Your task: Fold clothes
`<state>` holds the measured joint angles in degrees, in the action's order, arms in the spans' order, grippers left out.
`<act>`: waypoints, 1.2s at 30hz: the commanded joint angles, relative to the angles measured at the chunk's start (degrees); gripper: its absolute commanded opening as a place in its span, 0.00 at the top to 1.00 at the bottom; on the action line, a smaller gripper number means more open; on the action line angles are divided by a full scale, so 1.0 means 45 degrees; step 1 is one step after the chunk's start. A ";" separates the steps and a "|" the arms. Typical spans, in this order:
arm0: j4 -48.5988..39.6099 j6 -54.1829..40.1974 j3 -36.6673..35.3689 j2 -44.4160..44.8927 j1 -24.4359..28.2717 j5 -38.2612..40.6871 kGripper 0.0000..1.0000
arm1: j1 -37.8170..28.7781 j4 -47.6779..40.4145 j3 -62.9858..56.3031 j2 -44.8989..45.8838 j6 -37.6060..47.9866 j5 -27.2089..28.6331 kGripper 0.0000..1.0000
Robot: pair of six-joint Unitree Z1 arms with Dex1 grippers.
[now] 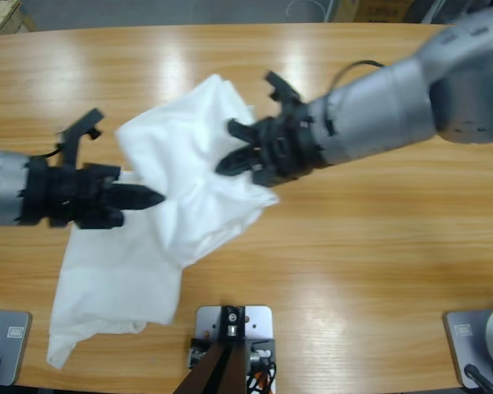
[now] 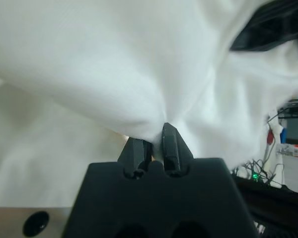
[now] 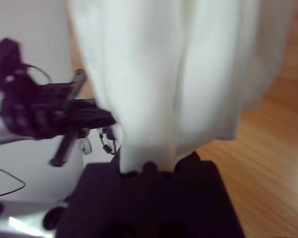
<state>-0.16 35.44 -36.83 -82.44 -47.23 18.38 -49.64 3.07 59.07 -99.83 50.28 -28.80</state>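
The wooden desk (image 1: 370, 246) carries a white T-shirt (image 1: 181, 189) near its left end, the lower part lying flat toward the front edge. The upper part is lifted, seemingly to be folded over. The right tool (image 1: 238, 148) is clenched on bunched cloth; the left tool (image 1: 148, 198) pinches a fold.

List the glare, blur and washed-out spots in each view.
High view: pale ceiling-light glare streaks the table along its far side, and the arm entering at the upper right corner is motion-blurred. Left wrist view: the white T-shirt is nearly featureless, overexposed above the left gripper. Right wrist view: the whole picture is soft; the right gripper shows as a dark blur.
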 commanded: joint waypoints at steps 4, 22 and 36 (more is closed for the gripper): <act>-0.3235 -0.0985 0.0607 0.2647 0.1433 -0.0472 1.00 | -0.2621 0.2053 0.3843 -0.2694 0.0940 0.0599 1.00; -0.8106 -0.3012 -0.1463 0.2311 0.2585 -0.0628 1.00 | -0.3832 0.3377 0.5468 -0.4507 0.1128 0.0611 1.00; -0.9336 -0.2544 -0.1424 0.1753 0.2773 -0.0644 1.00 | -0.3832 0.3323 0.5429 -0.4870 0.1104 0.0619 1.00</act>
<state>-38.28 22.67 -42.88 -71.42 -35.73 16.04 -66.09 18.64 83.85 -118.54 54.83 -26.88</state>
